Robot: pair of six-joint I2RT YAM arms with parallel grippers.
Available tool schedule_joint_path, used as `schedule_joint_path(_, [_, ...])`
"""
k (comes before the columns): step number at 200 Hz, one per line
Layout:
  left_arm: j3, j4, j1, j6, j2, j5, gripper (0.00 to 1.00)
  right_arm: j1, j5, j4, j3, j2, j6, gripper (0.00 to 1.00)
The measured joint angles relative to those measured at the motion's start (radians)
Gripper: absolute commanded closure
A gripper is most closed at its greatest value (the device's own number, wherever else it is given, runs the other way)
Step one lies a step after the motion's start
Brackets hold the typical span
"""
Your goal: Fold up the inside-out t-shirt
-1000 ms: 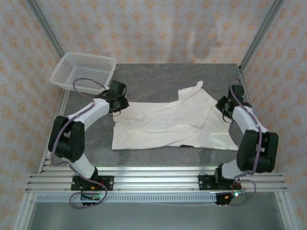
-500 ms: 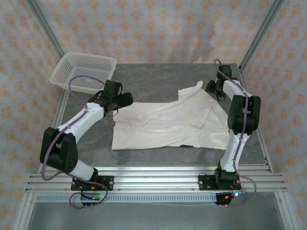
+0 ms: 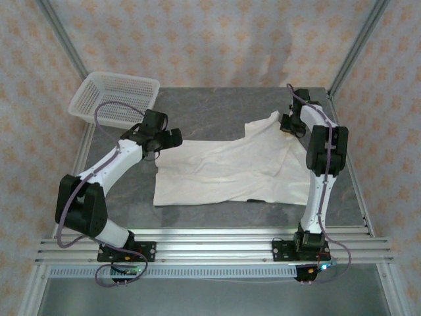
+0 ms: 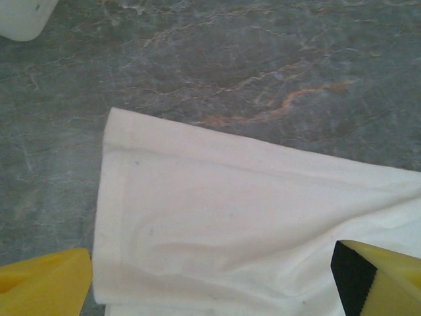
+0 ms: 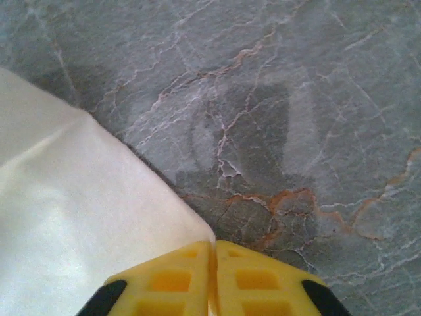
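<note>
— Left arm (image 3: pixel 108 164): how is it posed?
— The elbow is bent out toward the left edge, and the forearm is stretched forward and inward. The left pincer (image 3: pixel 168 137) (image 4: pixel 210 283) is held well above the surface, with the jaws spread wide. One yellow fingertip (image 4: pixel 46 283) is seen at each lower corner of the wrist view.
— Right arm (image 3: pixel 323 164)?
— It is extended far forward, folded at the elbow, with the wrist turned inward. The right pincer (image 3: pixel 287 124) (image 5: pixel 212 249) is pointed down at the surface. Its yellow fingers (image 5: pixel 164 280) are pressed flat together.
— Spacing?
— The two pincers are kept well apart, one at each side.
</note>
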Motion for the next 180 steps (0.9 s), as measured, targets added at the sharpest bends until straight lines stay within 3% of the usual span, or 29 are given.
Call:
schedule_joint_path(44, [0.185, -0.104, 0.022, -0.058, 0.240, -0.078, 0.15, 0.004, -0.032, 0.034, -0.111, -0.093, 0.023, 1.00])
schedule_joint_path(77, [0.259, -0.156, 0.049, -0.122, 0.352, -0.109, 0.25, 0.000, -0.054, 0.109, -0.239, -0.211, 0.056, 1.00])
schedule_joint_path(117, [0.391, -0.189, 0.068, -0.169, 0.479, -0.166, 0.33, -0.016, -0.077, 0.177, -0.312, -0.249, 0.089, 1.00])
schedule_joint_path(180, [0.375, -0.185, 0.096, -0.201, 0.535, -0.175, 0.39, -0.023, -0.094, 0.191, -0.318, -0.250, 0.103, 1.00])
